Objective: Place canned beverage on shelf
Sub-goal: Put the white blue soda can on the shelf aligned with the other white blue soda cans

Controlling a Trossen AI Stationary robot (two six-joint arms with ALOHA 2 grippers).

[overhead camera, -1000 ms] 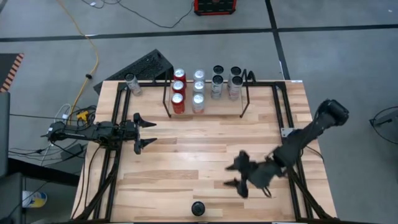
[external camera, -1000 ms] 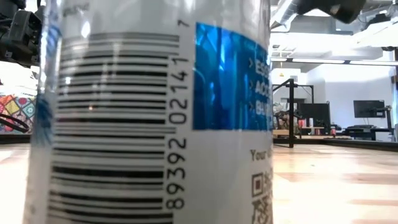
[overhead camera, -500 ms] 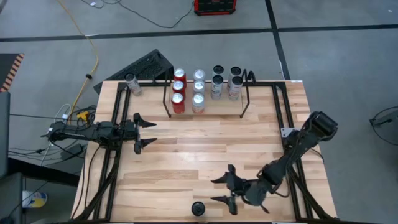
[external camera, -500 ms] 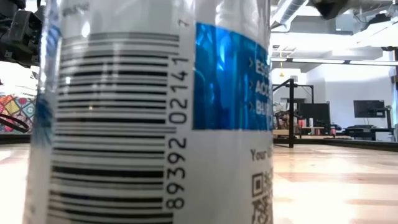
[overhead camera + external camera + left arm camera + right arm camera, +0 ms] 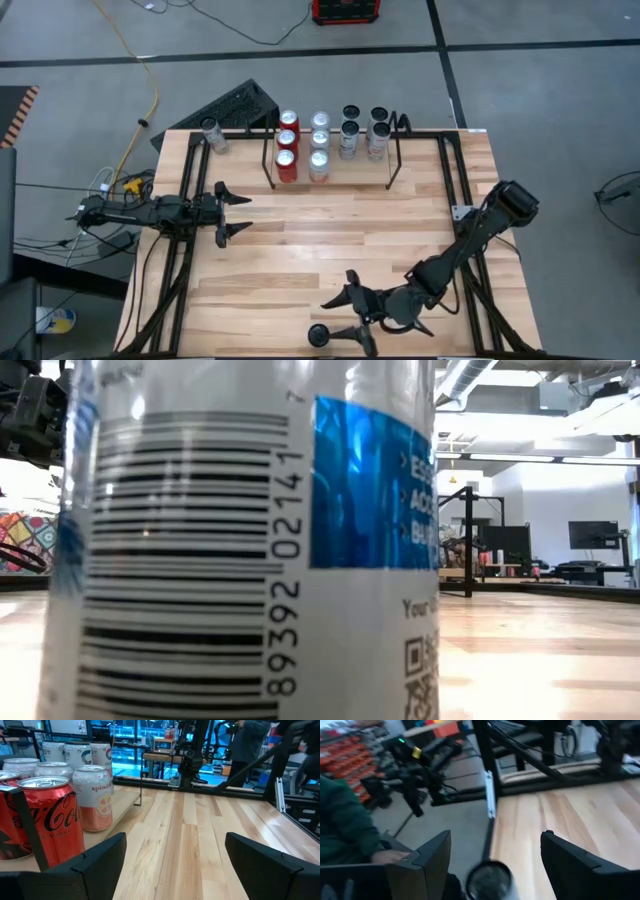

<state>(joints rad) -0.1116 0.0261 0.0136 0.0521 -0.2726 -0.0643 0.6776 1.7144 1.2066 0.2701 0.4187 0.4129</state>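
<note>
Since a second ago our right gripper (image 5: 346,310) has swung from the middle of the table's right half down toward the near edge, and it now hangs beside the lone can (image 5: 318,335) standing there. Its jaws are spread wide and hold nothing; in the right wrist view the can's top (image 5: 489,881) sits low between our two fingers (image 5: 422,862), so we are lined up on it but not yet around it. That same can (image 5: 250,540) fills the low view, barcode toward the camera.

We judge this to be the reach step: the can is still to be grasped, and nothing has been carried yet. Next we would need to drop and slide forward until the fingers straddle the can's body, then close on it gently enough not to tip it off the near edge.

Farther out, the shelf (image 5: 268,160) stands at the far side of the table, already holding rows of cans: red ones (image 5: 287,160) on its left, pale and dark ones to the right. Another can (image 5: 211,134) stands apart beyond the shelf's left end.

Our left gripper (image 5: 236,208) waits at the left side, jaws released and empty, facing across the open table, with the shelf's red cans (image 5: 47,817) off to its left.
</note>
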